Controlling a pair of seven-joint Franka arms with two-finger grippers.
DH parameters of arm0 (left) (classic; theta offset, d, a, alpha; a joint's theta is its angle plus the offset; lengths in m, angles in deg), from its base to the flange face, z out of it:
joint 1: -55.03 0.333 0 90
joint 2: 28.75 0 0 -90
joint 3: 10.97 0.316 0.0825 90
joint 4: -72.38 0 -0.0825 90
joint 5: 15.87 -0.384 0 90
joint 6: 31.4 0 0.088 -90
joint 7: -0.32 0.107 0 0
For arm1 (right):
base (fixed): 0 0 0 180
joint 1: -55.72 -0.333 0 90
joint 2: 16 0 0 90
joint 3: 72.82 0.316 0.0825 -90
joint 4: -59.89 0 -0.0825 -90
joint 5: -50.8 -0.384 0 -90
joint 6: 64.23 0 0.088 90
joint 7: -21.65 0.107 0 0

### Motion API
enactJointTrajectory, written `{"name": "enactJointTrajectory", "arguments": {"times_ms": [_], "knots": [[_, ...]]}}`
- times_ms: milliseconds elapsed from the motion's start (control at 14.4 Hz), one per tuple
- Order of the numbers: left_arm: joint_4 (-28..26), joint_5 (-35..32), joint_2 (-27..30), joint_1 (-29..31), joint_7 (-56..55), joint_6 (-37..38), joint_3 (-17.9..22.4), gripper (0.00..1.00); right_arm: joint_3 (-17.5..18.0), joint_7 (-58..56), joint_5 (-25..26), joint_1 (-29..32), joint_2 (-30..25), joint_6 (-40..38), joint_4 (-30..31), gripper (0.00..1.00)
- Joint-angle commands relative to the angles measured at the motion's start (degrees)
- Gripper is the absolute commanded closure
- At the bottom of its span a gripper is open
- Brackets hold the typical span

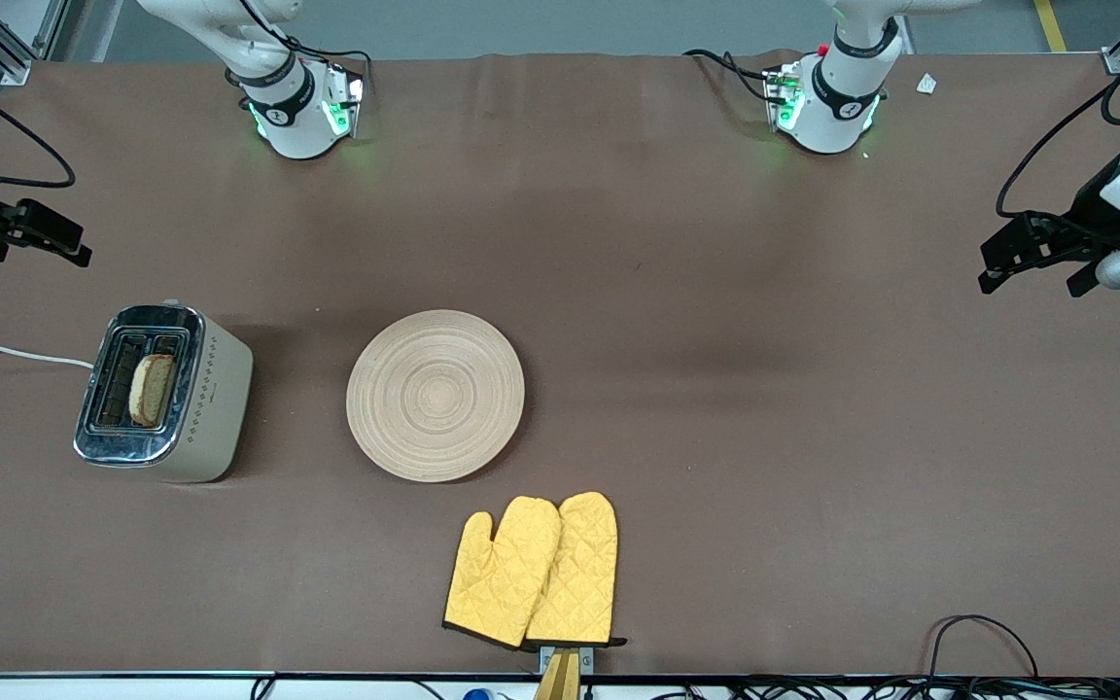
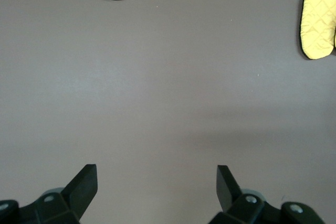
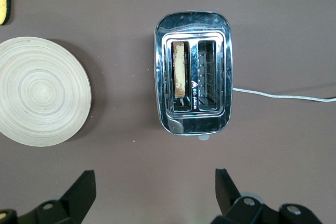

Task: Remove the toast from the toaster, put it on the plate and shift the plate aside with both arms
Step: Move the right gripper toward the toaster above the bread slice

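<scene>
Nearest the front camera, 2 yellow quilted oven mitts (image 1: 533,572) lie side by side on the brown worktop (image 1: 764,408), close to its edge. Farther back sits the round light-wood plate (image 1: 436,395), bare, just past the mitts and toward the right arm's end. Beside the plate, nearer still to that end and apart from it, stands the chrome-topped beige toaster (image 1: 163,392) with 2 slots; the toast (image 1: 152,389) stands upright in the slot closer to the plate, its top poking out. A white cord (image 1: 11,354) runs from the toaster off the worktop edge. The right tool (image 3: 152,190) hangs over the worktop beside the toaster, fingers apart and empty. The left tool (image 2: 156,187) hangs over bare worktop at the left arm's end, fingers likewise spread wide, holding nothing.
</scene>
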Motion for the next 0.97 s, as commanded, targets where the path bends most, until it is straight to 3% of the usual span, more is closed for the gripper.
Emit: {"name": "enactJointTrajectory", "arguments": {"times_ms": [0,696,905], "knots": [[1.84,-1.48,-1.17,-0.45,-0.80,0.38,0.28,0.00,0.25,-0.95,-1.27,0.72,-1.52,0.62,1.73,0.00],[3.42,-1.39,-2.31,-0.27,-0.80,2.84,0.28,0.00,0.16,-1.21,-1.27,2.65,-0.82,1.76,1.73,0.00],[3.33,-1.31,-2.22,-0.27,-0.98,2.84,0.28,0.00,0.16,-1.21,-1.27,3.18,-0.82,4.38,4.36,0.00]]}}
